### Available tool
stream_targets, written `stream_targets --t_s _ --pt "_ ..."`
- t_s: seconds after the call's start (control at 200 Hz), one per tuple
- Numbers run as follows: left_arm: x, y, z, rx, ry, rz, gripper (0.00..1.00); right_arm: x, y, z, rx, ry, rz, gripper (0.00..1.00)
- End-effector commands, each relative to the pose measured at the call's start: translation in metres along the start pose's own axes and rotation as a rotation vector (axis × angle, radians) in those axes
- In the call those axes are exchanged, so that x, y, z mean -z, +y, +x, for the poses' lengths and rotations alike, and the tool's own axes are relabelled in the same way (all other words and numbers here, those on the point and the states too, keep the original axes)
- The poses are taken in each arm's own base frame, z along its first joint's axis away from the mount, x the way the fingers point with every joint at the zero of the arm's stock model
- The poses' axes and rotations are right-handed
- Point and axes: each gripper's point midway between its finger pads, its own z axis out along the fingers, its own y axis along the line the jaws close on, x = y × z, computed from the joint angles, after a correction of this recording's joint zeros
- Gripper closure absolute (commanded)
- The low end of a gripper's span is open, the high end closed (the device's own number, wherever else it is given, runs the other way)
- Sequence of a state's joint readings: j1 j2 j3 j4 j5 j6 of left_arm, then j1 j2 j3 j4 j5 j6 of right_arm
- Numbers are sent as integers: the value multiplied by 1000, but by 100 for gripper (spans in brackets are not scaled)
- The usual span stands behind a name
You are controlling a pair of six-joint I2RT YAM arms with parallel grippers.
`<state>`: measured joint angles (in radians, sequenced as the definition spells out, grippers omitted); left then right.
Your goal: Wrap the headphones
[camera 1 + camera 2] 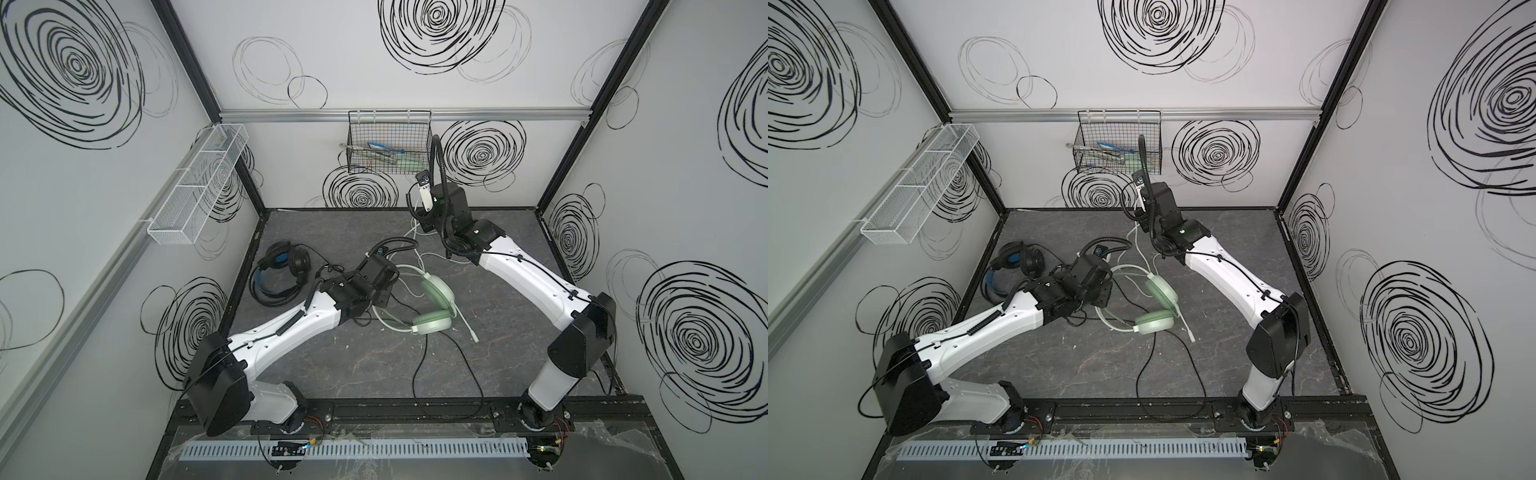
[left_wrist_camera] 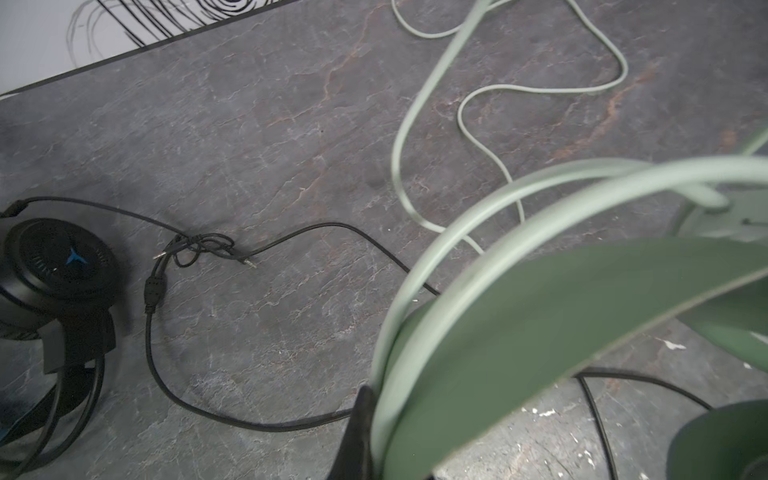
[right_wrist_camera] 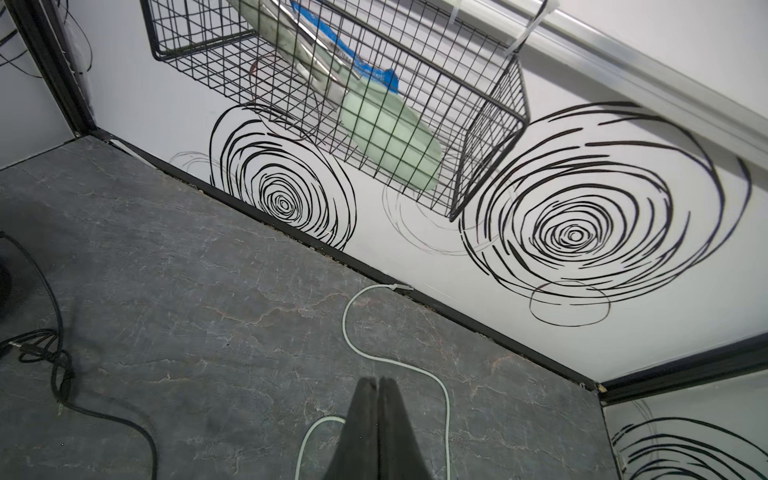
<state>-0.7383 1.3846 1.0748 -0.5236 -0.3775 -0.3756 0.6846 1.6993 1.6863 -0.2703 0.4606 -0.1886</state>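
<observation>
1. Both top views: pale mint-green plastic headset (image 1: pixel 435 291) (image 1: pixel 1162 291) lies mid-way on the dark stone-look bench (image 1: pixel 374 365). Black, blue-padded headset (image 1: pixel 286 266) sits beside the left wall (image 1: pixel 199 257). Light, rigid cups, limp cords.
2. Left wrist: my left jaws are closed, apparently on the mint headband (image 2: pixel 561 299), which looks springy and a good hold.
3. Right wrist: my right jaws are pressed shut. Thin white cord (image 3: pixel 446 399) passes behind; grip uncertain. Bench smooth, walled close.

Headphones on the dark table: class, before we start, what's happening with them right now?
Both arms are working on the mint-green headset, which lies in the middle. The left gripper is shut, apparently pinching its headband. The right gripper, held up at the back, is shut on its white cord, which isn't wound yet. The black headset sits untouched at the left, its black cord trailing loose.
</observation>
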Motion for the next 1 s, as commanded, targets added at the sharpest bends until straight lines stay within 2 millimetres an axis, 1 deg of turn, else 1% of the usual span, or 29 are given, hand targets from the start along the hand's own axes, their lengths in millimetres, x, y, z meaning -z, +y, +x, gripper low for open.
stream_targets --t_s 0.0,0.07,0.165,0.26,0.325,0.41,0.475,0.595,0.685,0.735,0.8,0.861,0.961,0.996 --pt "-1 20 -37 200 -111 -74 100 29 -20 -29 -33 -80 61 98" --pt "-11 33 -38 257 -105 -106 100 38 -17 -31 -30 -85 58 98" --pt "-20 47 -44 323 -113 -133 100 51 -12 -30 -15 -76 62 98" --pt "-24 59 -54 382 -132 -149 100 63 -6 -26 -5 -58 57 98" --pt "-25 67 -60 412 -144 -163 100 71 -7 -23 1 -55 66 98" --pt "-18 80 -68 448 -177 -192 100 80 -13 -23 -5 -57 82 98" --pt "-11 93 -71 477 -205 -221 100 87 -17 -24 -8 -59 90 98" --pt "-1 124 -77 505 -245 -278 100 101 -12 -21 36 -56 97 98" --pt "4 141 -81 506 -254 -281 100 108 -12 -15 82 -45 119 98" --pt "9 145 -84 493 -267 -272 100 109 -17 -13 93 -39 141 98" --pt "14 145 -85 465 -276 -247 100 111 -23 -14 108 -47 161 98" --pt "16 138 -85 424 -277 -188 100 112 -27 -17 131 -61 180 98" --pt "22 132 -79 405 -269 -157 100 110 -27 -21 164 -78 195 98" --pt "24 133 -77 404 -269 -168 100 109 -25 -23 167 -83 187 98"
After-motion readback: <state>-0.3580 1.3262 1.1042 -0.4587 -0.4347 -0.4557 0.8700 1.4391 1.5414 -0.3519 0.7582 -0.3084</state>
